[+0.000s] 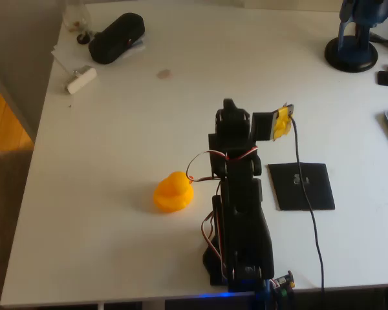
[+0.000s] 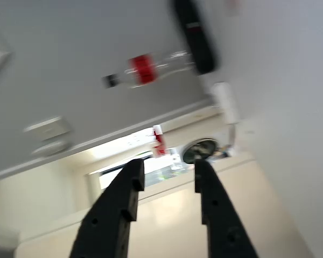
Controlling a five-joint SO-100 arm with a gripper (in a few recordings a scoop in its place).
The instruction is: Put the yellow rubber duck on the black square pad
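Note:
The yellow rubber duck (image 1: pixel 173 192) sits on the white table just left of my folded black arm in the overhead view. The black square pad (image 1: pixel 291 188) lies flat to the right of the arm, with a thin black cable running across it. My gripper (image 1: pixel 231 111) is at the far end of the arm, beyond both duck and pad. In the wrist view the gripper (image 2: pixel 167 173) is nearly closed, its two black fingers (image 2: pixel 130 185) close together with nothing between them, and it points across the table toward the room.
A dark oblong pouch (image 1: pixel 116 37) and a white cylinder (image 1: pixel 81 79) lie at the far left corner, on papers. A blue stand (image 1: pixel 352 45) is at the far right. In the wrist view, a clear bottle (image 2: pixel 145 70) lies beside the pouch (image 2: pixel 196 37).

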